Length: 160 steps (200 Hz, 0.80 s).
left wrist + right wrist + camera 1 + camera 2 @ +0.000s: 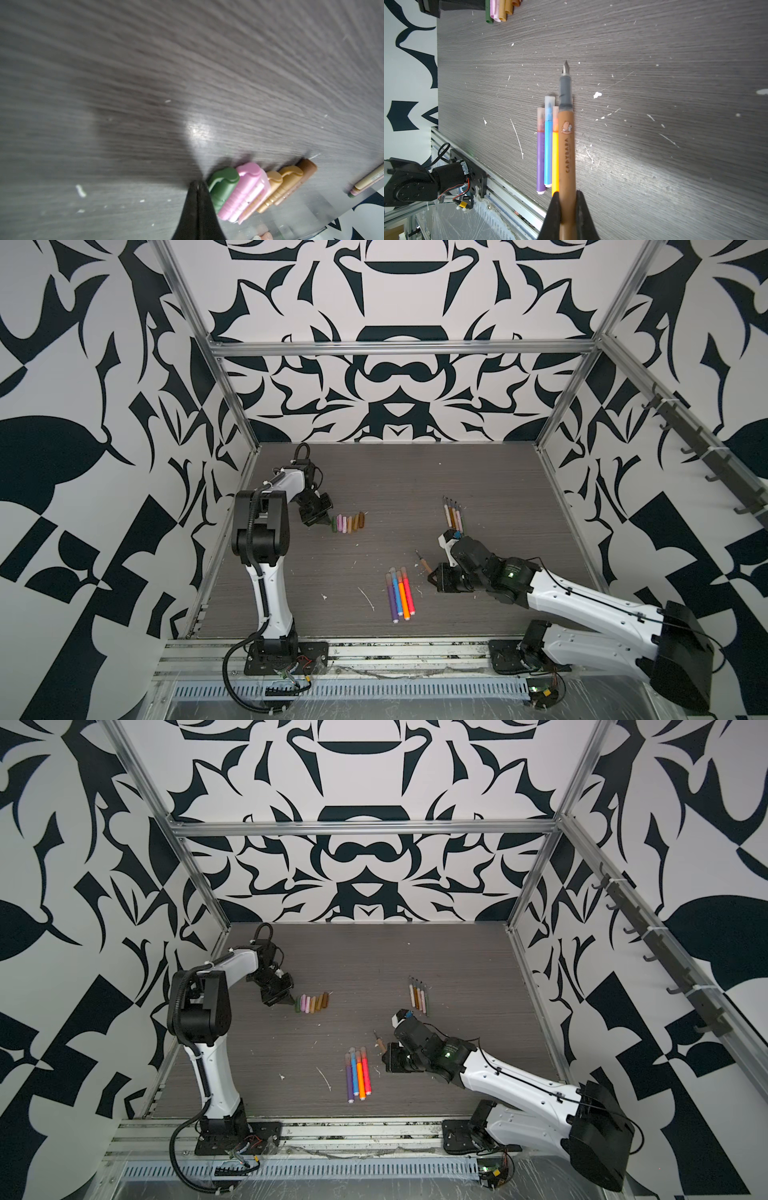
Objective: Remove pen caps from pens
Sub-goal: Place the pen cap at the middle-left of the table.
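Clenching the rear end of a slim brown plastic pen (pixel 566 145), the right gripper (pixel 568 195) holds it with the bare metal nib forward, near four thick bright capped markers (pixel 400 593). It should, I think, carry the pen level and lay it beside the thin uncapped pens (pixel 453 516). The left gripper (pixel 197 184) is closed on nothing, beside the green plastic cap (pixel 223 187) at the end of its row.

Dark wood-grain tabletop (pixel 415 472) inside a cell of aluminium framing (pixel 399 349). The walls (pixel 361 878) carry a black-and-white ornamental pattern. Small white flecks (pixel 597 95) and one longer white streak (pixel 366 598) lie scattered over the near half of the tabletop. A rail of dark hooks (pixel 660 950) runs along the right-hand wall. A slotted grey duct (pixel 374 691) lies along the front edge.
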Motion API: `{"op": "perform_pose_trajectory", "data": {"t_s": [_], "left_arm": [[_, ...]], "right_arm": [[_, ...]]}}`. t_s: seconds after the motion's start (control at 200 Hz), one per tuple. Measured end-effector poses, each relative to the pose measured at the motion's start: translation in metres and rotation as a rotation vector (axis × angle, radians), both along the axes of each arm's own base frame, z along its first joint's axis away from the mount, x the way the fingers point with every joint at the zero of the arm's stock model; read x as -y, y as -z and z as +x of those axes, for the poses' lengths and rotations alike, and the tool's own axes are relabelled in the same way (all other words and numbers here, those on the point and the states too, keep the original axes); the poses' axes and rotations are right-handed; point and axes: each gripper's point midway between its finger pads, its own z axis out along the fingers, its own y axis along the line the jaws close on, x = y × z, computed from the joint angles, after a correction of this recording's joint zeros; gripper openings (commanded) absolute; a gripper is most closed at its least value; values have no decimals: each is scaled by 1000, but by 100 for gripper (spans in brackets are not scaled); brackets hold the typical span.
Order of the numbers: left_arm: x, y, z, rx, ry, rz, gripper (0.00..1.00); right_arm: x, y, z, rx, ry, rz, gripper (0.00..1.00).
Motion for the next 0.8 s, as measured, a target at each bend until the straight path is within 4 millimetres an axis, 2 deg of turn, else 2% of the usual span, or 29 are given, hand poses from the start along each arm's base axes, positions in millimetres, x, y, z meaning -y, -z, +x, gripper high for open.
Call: {"op": "perform_pose_trajectory", "data": {"t_s": [0.8], "left_arm": [[3,0,0,-3,1,-18,2]], "right_arm": [[5,2,-1,-8,8,-16,0]]}}
